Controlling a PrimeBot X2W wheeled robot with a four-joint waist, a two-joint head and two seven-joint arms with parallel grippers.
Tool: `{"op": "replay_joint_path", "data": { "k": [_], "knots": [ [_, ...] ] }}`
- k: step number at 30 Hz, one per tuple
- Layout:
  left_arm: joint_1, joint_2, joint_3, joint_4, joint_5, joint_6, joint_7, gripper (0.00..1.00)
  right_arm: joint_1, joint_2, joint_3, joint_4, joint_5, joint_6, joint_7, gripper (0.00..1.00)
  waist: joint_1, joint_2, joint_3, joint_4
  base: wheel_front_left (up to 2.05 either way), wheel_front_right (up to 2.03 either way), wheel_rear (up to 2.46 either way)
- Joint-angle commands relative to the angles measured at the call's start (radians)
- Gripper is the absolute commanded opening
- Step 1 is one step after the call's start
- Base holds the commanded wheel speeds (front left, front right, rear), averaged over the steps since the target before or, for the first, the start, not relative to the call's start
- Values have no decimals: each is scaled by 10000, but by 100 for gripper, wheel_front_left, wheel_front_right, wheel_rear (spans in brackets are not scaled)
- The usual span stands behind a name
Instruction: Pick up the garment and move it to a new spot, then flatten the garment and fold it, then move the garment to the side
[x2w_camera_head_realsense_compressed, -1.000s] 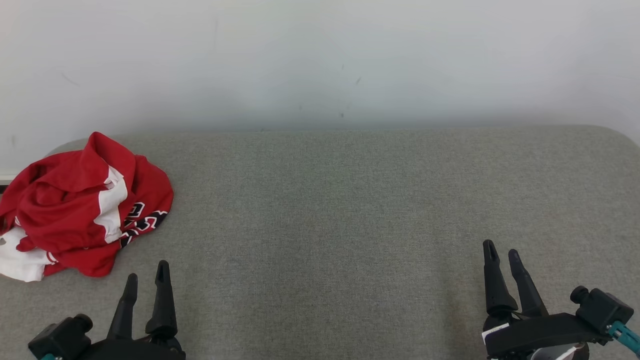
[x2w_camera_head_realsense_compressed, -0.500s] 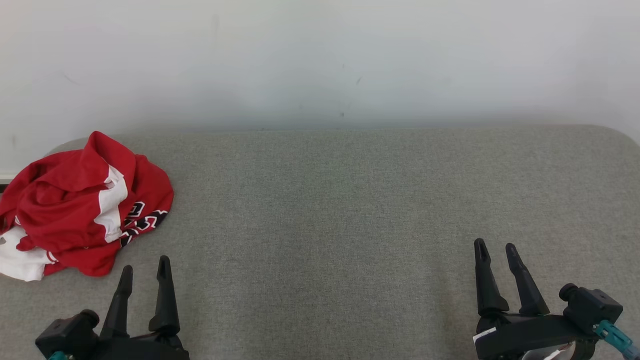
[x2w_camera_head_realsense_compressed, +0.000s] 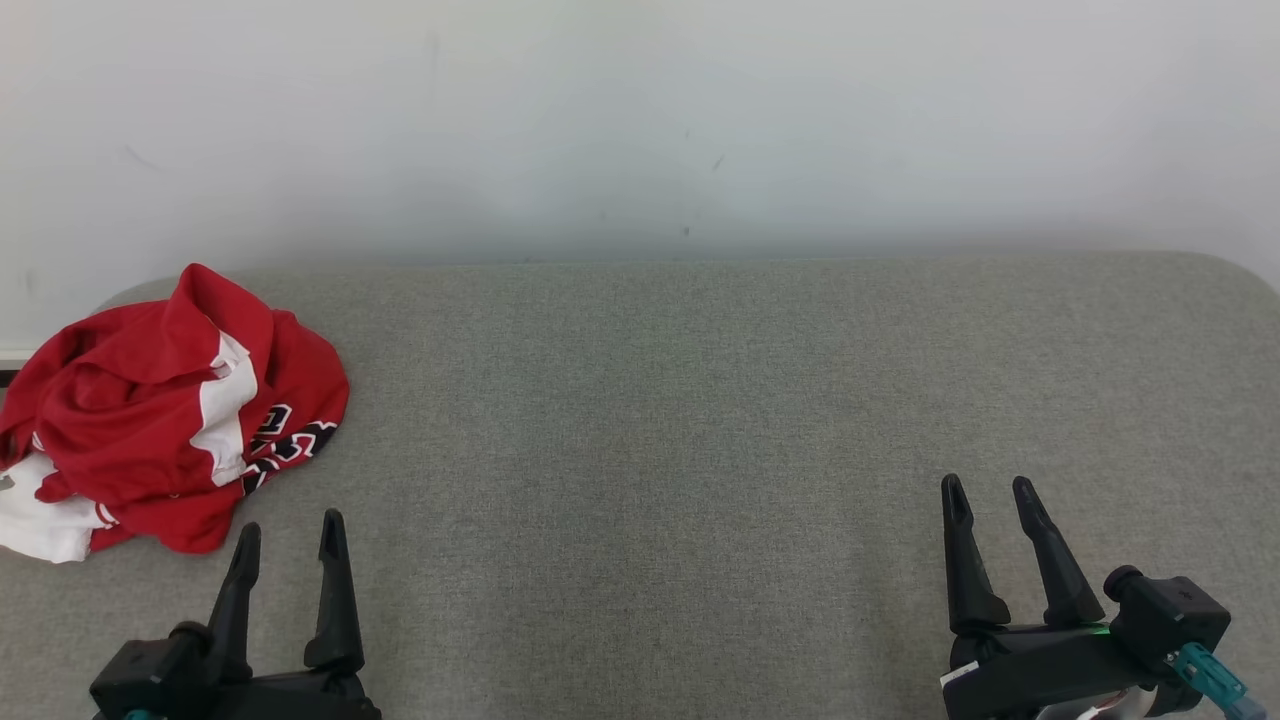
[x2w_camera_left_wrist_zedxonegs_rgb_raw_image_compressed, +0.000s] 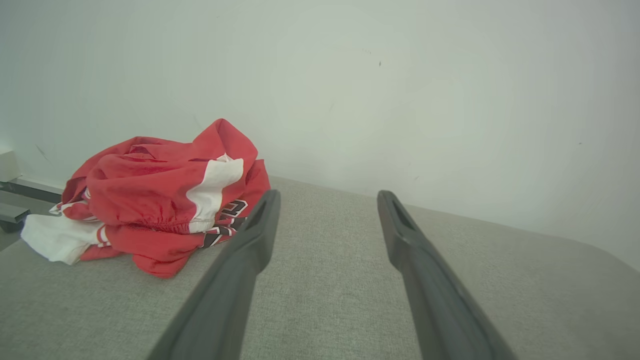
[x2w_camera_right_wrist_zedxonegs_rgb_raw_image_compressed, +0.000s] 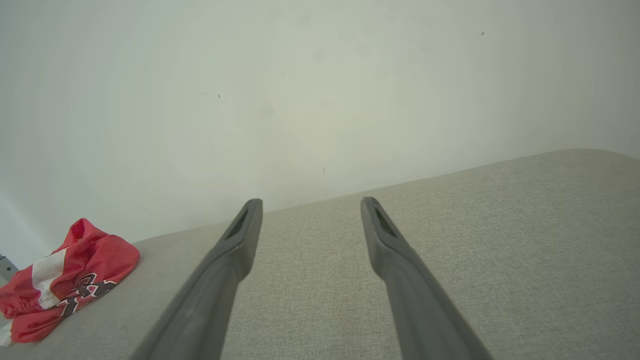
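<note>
**A:** What has changed over the last second?

**B:** Very little. The left tool (x2w_camera_head_realsense_compressed: 290, 522), at seven o'clock in the head view, has risen slightly and squared up, so its fingers point nearer twelve o'clock. The right tool (x2w_camera_head_realsense_compressed: 988, 481), at five o'clock, has drifted a little toward nine o'clock. Both stand wide open with nothing between their fingers.

**A:** And the garment?

**B:** The garment (x2w_camera_head_realsense_compressed: 150, 410) has not stirred. It is a crumpled red and white heap (some dark lettering shows on one fold) at the left end of the desk (x2w_camera_head_realsense_compressed: 650, 400), about nine o'clock in the head view. It lies near the left tool, toward eleven o'clock from it, and nothing touches it. The right tool is well apart from it.

**A:** What does that mean for the task?

**B:** I'd judge the pick-up has not begun, and these small shifts look like the arms settling. The left tool seems better placed for the first reach. The bare middle of the desk, toward twelve o'clock, looks a likely new spot. Flattening, folding and moving aside all remain.
</note>
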Motion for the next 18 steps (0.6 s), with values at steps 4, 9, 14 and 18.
{"op": "replay_joint_path", "data": {
  "k": [4,9,14,18],
  "knots": [
    [133,105,-10,-140,348,-76,-138,100,4,-34,-57,-94,-504,-15,-133,100,0,0,-6,-1,0,0,0],
    [259,144,69,-216,659,-153,-252,100,46,-33,-144,-101,-977,-16,-234,100,0,0,-8,-1,0,0,0],
    [279,148,131,-284,961,-220,-344,100,65,-34,-223,-83,-1411,-17,-341,100,0,0,-25,11,0,0,0],
    [314,123,108,-298,1224,-265,-421,100,105,-35,-302,-8,-1743,-18,-417,100,0,0,-42,20,0,0,0]
  ]
}}
